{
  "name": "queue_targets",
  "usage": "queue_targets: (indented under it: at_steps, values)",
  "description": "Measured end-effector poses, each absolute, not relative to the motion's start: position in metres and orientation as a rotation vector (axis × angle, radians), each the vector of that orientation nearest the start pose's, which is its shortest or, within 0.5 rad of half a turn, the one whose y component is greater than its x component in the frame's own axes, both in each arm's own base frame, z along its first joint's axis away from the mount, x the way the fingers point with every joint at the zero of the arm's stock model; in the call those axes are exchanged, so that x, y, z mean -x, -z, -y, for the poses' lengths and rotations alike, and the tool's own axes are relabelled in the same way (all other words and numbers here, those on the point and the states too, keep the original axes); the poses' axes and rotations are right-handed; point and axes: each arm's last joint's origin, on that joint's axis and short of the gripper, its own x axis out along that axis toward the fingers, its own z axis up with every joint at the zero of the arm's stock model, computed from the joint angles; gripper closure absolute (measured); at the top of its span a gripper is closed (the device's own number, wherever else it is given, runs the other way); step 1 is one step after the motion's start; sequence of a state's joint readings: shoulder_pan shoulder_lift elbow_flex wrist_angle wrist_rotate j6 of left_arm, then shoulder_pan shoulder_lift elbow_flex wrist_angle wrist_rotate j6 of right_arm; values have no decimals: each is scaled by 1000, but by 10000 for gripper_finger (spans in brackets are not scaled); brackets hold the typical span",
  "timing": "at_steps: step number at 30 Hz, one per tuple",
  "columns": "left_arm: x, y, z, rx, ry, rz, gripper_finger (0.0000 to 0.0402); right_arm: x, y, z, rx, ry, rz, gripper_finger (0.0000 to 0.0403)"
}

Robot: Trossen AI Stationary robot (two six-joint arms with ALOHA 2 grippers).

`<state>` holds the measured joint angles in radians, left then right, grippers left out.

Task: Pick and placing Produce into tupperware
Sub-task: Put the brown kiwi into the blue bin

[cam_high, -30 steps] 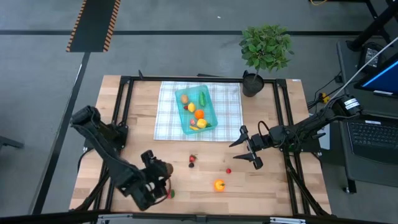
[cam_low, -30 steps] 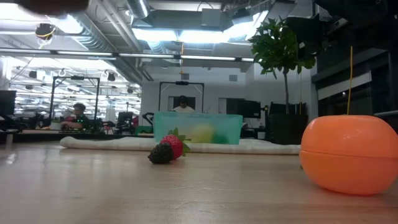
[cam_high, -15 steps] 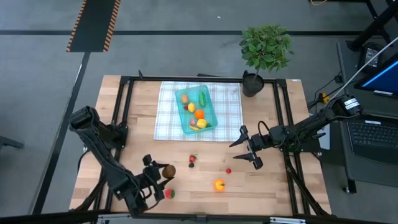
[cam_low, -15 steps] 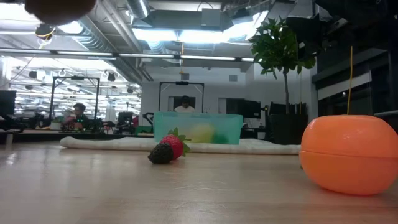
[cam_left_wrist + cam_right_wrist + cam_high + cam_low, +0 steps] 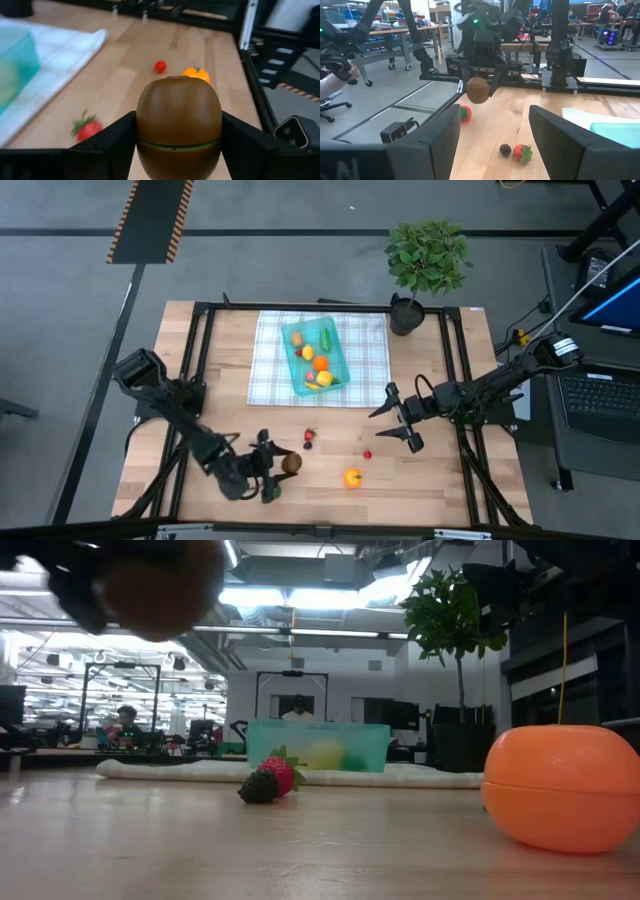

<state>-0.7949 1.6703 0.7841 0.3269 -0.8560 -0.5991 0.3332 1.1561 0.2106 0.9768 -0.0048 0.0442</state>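
Observation:
My left gripper [image 5: 284, 466] is shut on a brown kiwi [image 5: 179, 125] above the table's near left part; the kiwi also shows in the low view [image 5: 160, 590] and the right wrist view [image 5: 478, 90]. The teal tupperware [image 5: 298, 370] lies on a checked cloth [image 5: 365, 350] at the far middle and holds several pieces of produce. On the bare wood lie a strawberry with a blackberry [image 5: 309, 439], a small red berry [image 5: 367, 453], an orange [image 5: 352, 477] and a red piece [image 5: 272, 492]. My right gripper [image 5: 398, 420] stands open at the right, nothing between its fingers. My left gripper pinches the kiwi between its two fingers [image 5: 112, 142], one on each side of its widest part [image 5: 145, 125]. The fingers come nearly level from the table's left, slanting a little down. The kiwi is lifted clear of the table.
A potted plant [image 5: 405, 315] stands at the far right corner of the cloth. Black frame rails [image 5: 205, 350] run along the table's sides. Bare wood lies between the cloth and the near edge.
My left gripper has sunk with the kiwi and gone toward the table's right edge, tipping from steeply downward to nearly level. The kiwi stays in the hold and has come down into the top of the low view. My right gripper has kept still.

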Motion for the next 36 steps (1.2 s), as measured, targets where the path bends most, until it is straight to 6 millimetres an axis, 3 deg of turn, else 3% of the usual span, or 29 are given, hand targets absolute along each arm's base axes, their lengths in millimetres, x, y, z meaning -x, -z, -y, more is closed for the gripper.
queue_targets:
  at_steps: [6, 13, 23, 30, 36]
  values:
    - [-253, -167, 193, 122, -19, -247, 165, -191, -183, -66, -52, -338, 11, 166]
    - [-251, -162, 168, 103, 81, -116, 165, -190, -182, -67, -52, -342, 7, 166]
    - [-254, -157, 151, 78, 33, -109, 165, -190, -182, -67, -108, -340, -3, 166]
    - [-268, -157, 125, 105, -59, -107, 159, -190, -182, -67, -151, -338, -6, 166]
    - [-279, -157, 98, 122, -162, -101, 165, -192, -179, -61, -148, -160, -25, 166]
